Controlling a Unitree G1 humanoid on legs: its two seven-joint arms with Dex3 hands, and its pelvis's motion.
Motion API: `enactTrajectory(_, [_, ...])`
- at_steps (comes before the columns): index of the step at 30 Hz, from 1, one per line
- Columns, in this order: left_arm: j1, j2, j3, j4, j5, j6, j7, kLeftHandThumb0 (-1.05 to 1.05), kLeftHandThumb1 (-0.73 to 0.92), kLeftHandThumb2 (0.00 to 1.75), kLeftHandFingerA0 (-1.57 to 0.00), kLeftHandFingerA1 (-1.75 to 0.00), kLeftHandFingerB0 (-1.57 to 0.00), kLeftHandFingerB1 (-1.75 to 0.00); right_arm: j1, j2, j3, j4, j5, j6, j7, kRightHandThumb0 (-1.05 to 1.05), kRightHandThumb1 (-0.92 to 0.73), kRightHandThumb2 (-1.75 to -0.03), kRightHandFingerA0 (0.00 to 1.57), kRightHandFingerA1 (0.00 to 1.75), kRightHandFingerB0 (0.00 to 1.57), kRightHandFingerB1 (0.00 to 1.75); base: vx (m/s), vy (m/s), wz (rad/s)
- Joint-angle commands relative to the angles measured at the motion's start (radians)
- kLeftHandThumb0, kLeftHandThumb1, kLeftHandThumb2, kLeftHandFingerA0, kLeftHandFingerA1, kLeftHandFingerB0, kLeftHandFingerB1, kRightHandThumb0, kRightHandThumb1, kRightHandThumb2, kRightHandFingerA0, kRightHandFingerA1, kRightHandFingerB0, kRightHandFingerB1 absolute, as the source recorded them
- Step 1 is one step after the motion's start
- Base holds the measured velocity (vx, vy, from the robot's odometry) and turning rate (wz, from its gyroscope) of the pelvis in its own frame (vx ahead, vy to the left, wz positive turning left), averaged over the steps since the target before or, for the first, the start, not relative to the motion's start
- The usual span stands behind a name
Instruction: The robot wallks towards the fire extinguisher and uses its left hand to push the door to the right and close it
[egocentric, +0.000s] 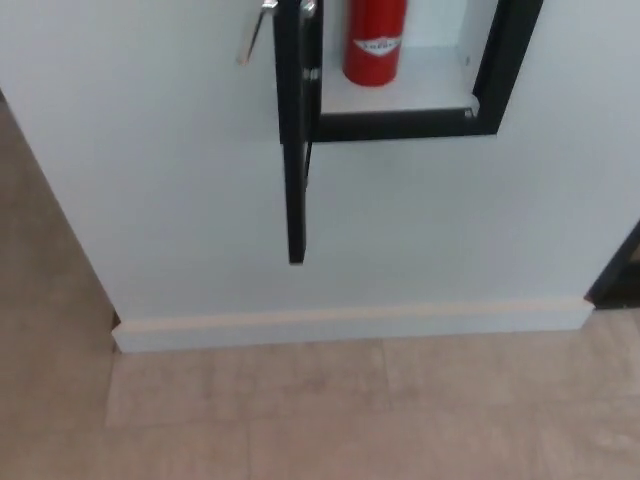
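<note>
1. Nearest, 6 o'clock: bare tan floor (330, 420). No robot hand shows, left or right, so whether they are released or clenched cannot be told, nor the arms' pose.
2. Beyond, a white baseboard (350, 322) runs from 8 to 4 o'clock at the foot of a pale wall (160, 200).
3. At 12 o'clock, the door (294, 150): black-framed, standing open and edge-on to the camera, hinged at the left side of the recess. A silvery handle (256, 30) shows just left of its top (only partly in frame).
4. Farthest, between 12 and 1 o'clock: the fire extinguisher (375, 42), red, upright in the black-framed recess (440, 122).
5. Judgement: the door looks stiff and light and should swing freely on its hinge. No grasp called for; a flat push on its left face, well away from the hinge, would drive it rightward.
6. Approach seems unfinished; the left arm must rise into view first.
</note>
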Motion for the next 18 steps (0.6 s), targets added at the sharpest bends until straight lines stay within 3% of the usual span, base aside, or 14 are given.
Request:
enactTrajectory(1, [0.004, 0.012, -0.007, -0.004, -0.001, -0.012, -0.001, -0.56, 0.43, 0.54, -0.27, -0.49, -0.29, -0.36, 0.003, -0.022, 0.006, -0.012, -0.012, 0.001, -0.004, -0.63, -0.38, -0.73, 0.22, 0.57, 0.07, 0.41, 0.30, -0.168, -0.57])
enactTrajectory(5, [0.004, 0.014, -0.004, -0.006, -0.006, -0.011, -0.007, -0.56, 0.43, 0.54, -0.27, -0.49, -0.29, -0.36, 0.003, -0.019, 0.005, -0.013, -0.005, 0.004, -0.003, -0.63, -0.38, -0.73, 0.22, 0.57, 0.07, 0.41, 0.34, -0.151, 0.04])
enactTrajectory(12, [0.008, 0.002, 0.006, -0.002, -0.015, -0.004, 0.007, -0.48, 0.42, 0.52, -0.30, -0.50, -0.32, -0.36, 0.011, -0.015, 0.001, -0.028, 0.005, 0.007, 0.004, -0.61, -0.37, -0.73, 0.24, 0.59, 0.09, 0.42, 0.06, -0.011, -0.09])
enactTrajectory(13, [0.007, 0.002, 0.008, 0.003, -0.016, -0.003, 0.009, -0.54, 0.33, 0.70, -0.26, -0.54, -0.27, -0.46, 0.014, -0.012, -0.004, -0.033, 0.013, 0.015, 0.009, -0.61, -0.37, -0.72, 0.23, 0.59, 0.09, 0.42, 0.06, 0.135, -0.05])
enactTrajectory(17, [0.005, 0.002, 0.008, 0.007, -0.012, -0.006, 0.009, -0.54, 0.33, 0.70, -0.26, -0.54, -0.27, -0.46, 0.017, -0.009, -0.012, -0.040, 0.019, 0.024, 0.015, -0.61, -0.37, -0.72, 0.23, 0.59, 0.09, 0.42, 0.16, 0.182, -0.02])
enactTrajectory(18, [0.005, 0.002, 0.000, 0.007, -0.003, -0.010, 0.016, -0.54, 0.42, 0.54, -0.30, -0.50, -0.32, -0.36, 0.017, -0.015, -0.002, -0.036, 0.004, 0.008, 0.008, -0.65, -0.38, -0.74, 0.20, 0.57, 0.08, 0.42, 0.18, 0.127, 0.06])
